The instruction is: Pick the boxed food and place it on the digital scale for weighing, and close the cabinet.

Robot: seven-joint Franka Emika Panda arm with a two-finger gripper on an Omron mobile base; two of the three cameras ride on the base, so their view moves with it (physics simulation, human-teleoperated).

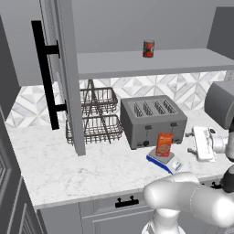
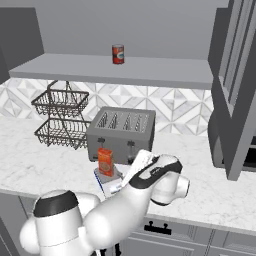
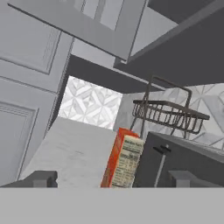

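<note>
- Boxed food [image 1: 164,144] stands upright on the digital scale [image 1: 165,161], on the marble table [image 1: 68,169] just in front of the grey four-slot toaster [image 1: 153,120].
- From the left base view, the scale lies at about 5 o'clock from the toaster's front face, its blue base showing under the pale top plate.
- From the right base view, the carton [image 2: 105,161] sits at 7 o'clock from the toaster [image 2: 121,134], with the robot's forearm crossing just beside the scale [image 2: 107,179].
- Hand [image 3: 113,178]: its two dark fingertips [image 3: 41,178] stand wide apart, one on each side of the carton [image 3: 123,159] and clear of it; nothing is gripped.
- Seen from the hand camera, the carton's printed side panel faces the lens, with the toaster's dark wall at 3 o'clock and the wire basket rack [image 3: 168,114] at 1 o'clock.
- Cabinet [image 1: 151,61] hangs open: its left door [image 1: 68,77] with a long black bar handle [image 1: 45,75] swings out over the table, and the right door [image 2: 237,85] also stands out.
- A short red can [image 1: 148,48] rests on the cabinet's grey inner shelf, at 12 o'clock above the toaster.
- The two-tier rack [image 1: 97,116] sits at 9 o'clock from the toaster.
</note>
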